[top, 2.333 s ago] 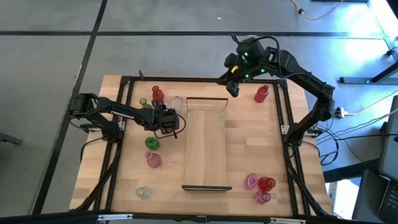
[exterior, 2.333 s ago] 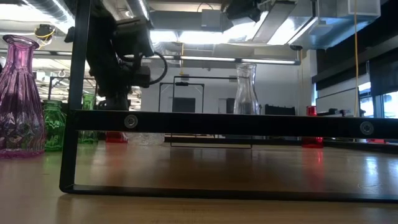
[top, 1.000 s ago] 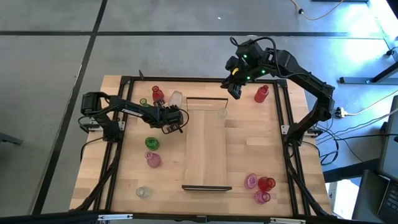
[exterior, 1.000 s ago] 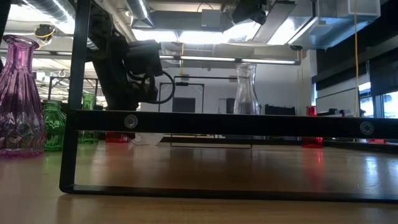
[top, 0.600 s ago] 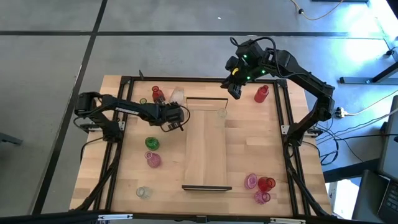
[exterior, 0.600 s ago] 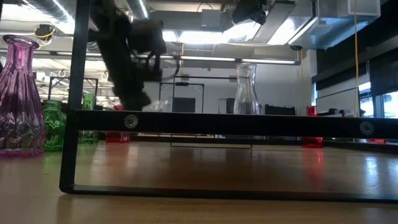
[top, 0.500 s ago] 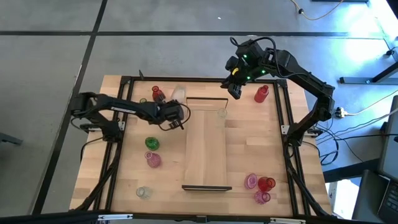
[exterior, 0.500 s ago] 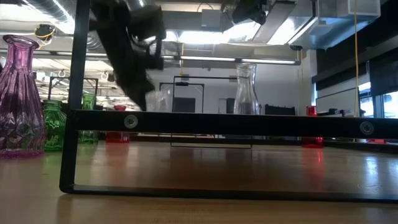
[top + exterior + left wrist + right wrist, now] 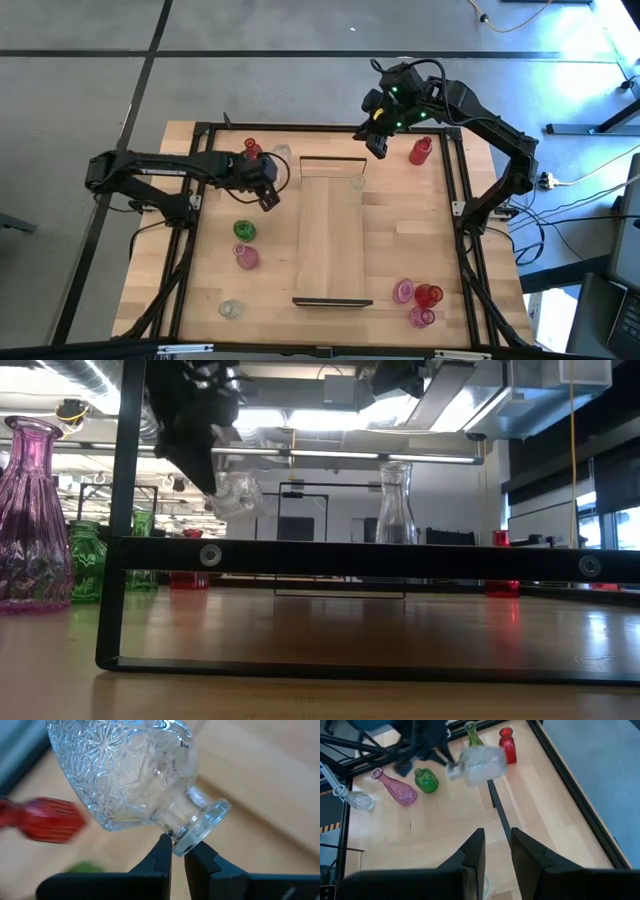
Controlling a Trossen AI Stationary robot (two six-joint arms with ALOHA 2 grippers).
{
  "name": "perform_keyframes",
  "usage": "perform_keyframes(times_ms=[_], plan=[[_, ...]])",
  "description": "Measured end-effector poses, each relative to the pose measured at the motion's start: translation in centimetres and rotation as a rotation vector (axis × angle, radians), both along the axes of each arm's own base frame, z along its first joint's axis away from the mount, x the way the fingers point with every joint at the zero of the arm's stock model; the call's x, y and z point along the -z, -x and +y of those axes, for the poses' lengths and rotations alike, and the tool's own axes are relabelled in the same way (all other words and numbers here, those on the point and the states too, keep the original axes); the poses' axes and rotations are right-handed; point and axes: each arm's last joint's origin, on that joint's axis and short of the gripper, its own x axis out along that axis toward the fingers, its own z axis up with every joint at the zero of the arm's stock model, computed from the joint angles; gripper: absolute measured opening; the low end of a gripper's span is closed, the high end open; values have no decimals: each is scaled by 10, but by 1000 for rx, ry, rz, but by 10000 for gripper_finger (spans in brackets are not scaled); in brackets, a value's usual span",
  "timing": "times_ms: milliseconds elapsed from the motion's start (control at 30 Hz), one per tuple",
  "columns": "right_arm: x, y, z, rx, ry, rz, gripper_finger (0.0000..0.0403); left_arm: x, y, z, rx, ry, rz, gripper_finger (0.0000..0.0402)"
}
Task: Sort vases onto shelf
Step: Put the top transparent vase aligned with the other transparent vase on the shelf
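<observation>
Overhead, the left hand (image 9: 268,196) sits near the tabletop's (image 9: 420,240) far-left area, pinching the rim of a clear cut-glass round-bodied vase (image 9: 281,153) raised above the wood, beside the long light-wood shelf's (image 9: 331,240) far end. Right hand (image 9: 377,146) hangs over the shelf's far end, above a clear tall glass bottle (image 9: 357,182) standing there.

Low view: cut-glass vase (image 9: 235,493) tilted in the air, above the shelf's dark frame.

Left wrist: fingers (image 9: 162,851) closed on the vase's lip (image 9: 202,826), body tipped away.

Right wrist: right hand (image 9: 495,855) slightly open, empty; the lifted vase (image 9: 480,764) shows beyond, near a red vase (image 9: 507,744) and green vase (image 9: 426,779).
</observation>
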Motion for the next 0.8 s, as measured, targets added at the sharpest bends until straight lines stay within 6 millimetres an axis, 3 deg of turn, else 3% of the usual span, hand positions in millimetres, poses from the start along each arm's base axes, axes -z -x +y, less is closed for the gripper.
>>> perform_keyframes(times_ms=[333,600,800], plan=[[-1,-1,0,-22,16,-17,76,-26,10,-6,-26,449,-289,22],[-1,-1,1,-61,-14,-32,76,-47,4,2,31,1008,-479,22],[-1,-1,2,-68,-20,-34,76,-53,-5,17,19,1248,-522,22]])
